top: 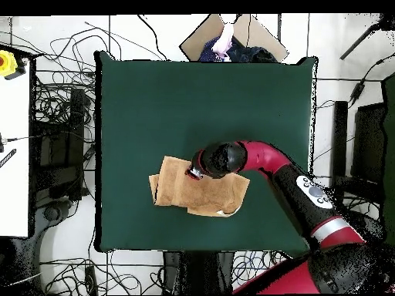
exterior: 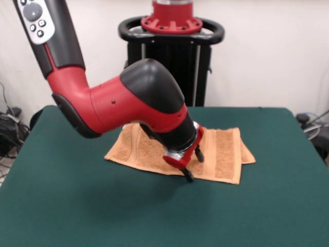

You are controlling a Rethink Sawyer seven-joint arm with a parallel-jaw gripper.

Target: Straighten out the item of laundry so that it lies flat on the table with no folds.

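From the front, the orange-tan towel is lying on the dark green, felt-like table, towards the far middle of the top. Its looped terry pile is showing a flat woven band running along the right-hand side, and a folded layer is poking out as a small flap beyond its right edge. The left part is sloping down to a blunt corner. The red and black arm is bending down over the cloth, its rounded elbow hiding the towel's middle. The gripper is hanging at the towel's near edge, one dark finger touching or nearly touching the cloth there; whether the jaws are parted or closed, or holding anything, I cannot tell.

From overhead, the towel is sitting left of centre in the lower half of the table, an uneven four-sided shape with a doubled layer showing as a narrow strip at its left edge. The gripper is poised over the towel's upper edge, the arm reaching in from the lower right. A cardboard box with cloths in it is showing partly beyond the table's top edge.
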